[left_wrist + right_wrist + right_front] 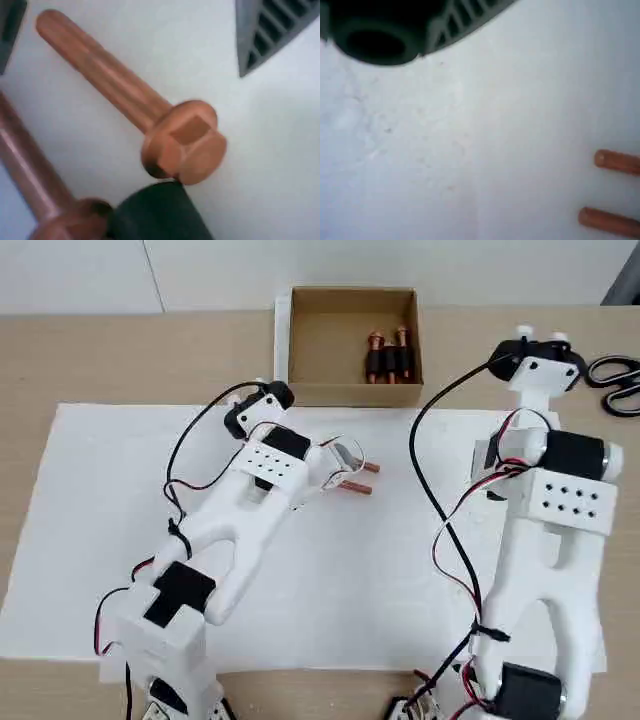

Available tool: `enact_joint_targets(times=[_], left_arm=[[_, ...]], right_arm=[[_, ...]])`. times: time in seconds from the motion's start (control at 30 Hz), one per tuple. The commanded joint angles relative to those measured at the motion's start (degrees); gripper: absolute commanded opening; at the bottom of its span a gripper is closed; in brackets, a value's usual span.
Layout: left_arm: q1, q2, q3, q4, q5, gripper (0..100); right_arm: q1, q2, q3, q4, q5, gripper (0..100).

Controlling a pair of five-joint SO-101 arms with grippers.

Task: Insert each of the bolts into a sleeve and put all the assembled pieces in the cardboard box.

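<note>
Two copper bolts (pixel 362 478) lie side by side on the white paper. My left gripper (pixel 345 462) hangs open just over their heads. In the left wrist view, one bolt (pixel 150 110) lies between the fingers (pixel 270 30). The second bolt (pixel 25 170) is beside it, and a black sleeve (pixel 155 212) rests by the heads. My right gripper (pixel 492 480) sits low over the paper at the right, shut on a black sleeve (pixel 375 37) beside its ribbed finger (pixel 465 15). Both bolt tips (pixel 615 162) show farther off. The cardboard box (pixel 300 340) holds assembled pieces (pixel 390 355).
Black scissors (pixel 618 382) lie at the table's right edge. The white paper (pixel 120 520) covers most of the wooden table. Black cables loop from both arms over the paper.
</note>
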Motion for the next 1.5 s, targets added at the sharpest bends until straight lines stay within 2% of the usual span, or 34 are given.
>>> enact_joint_targets(times=[0.0,0.1,0.27,0.33,0.73,0.83,0.93,1.1,1.17,1.3,1.47], left_arm=[[0.2,-0.1,-2.8,-1.6,0.4,28],[0.2,0.6,-2.8,-1.9,0.4,27],[0.2,1.8,-2.8,-1.9,0.4,11],[0.2,2.4,-2.8,-1.9,0.4,8],[0.3,2.6,-2.8,-1.7,-0.1,7],[0.4,2.4,-2.8,-1.4,-2.5,6],[0.4,2.3,-4.2,1.6,-4.4,0],[0.4,2.4,-8.9,8.8,-5.3,1],[0.3,2.4,-10.6,11.0,-8.0,1],[0.2,2.4,-15.3,16.2,-19.4,1],[-1.1,2.4,-23.3,27.0,-33.7,1]], right_arm=[[0.7,-2.7,-3.1,0.5,0.3,1.3],[0.7,-2.9,-3.1,0.8,0.3,1.3],[0.7,-3.0,-3.1,2.0,0.3,1.3],[0.7,-3.1,-3.1,2.1,0.3,1.3],[0.7,-3.1,-3.1,2.1,0.3,1.3],[0.7,-3.1,-3.1,2.1,0.3,1.3],[0.7,-3.1,-3.1,2.1,0.3,1.3],[0.7,-3.1,-3.1,2.0,0.3,1.3],[0.7,-3.1,-3.1,1.9,0.3,1.3],[0.6,-3.1,-3.1,1.6,0.3,1.3],[0.3,-3.1,-3.1,1.6,0.3,1.3]])
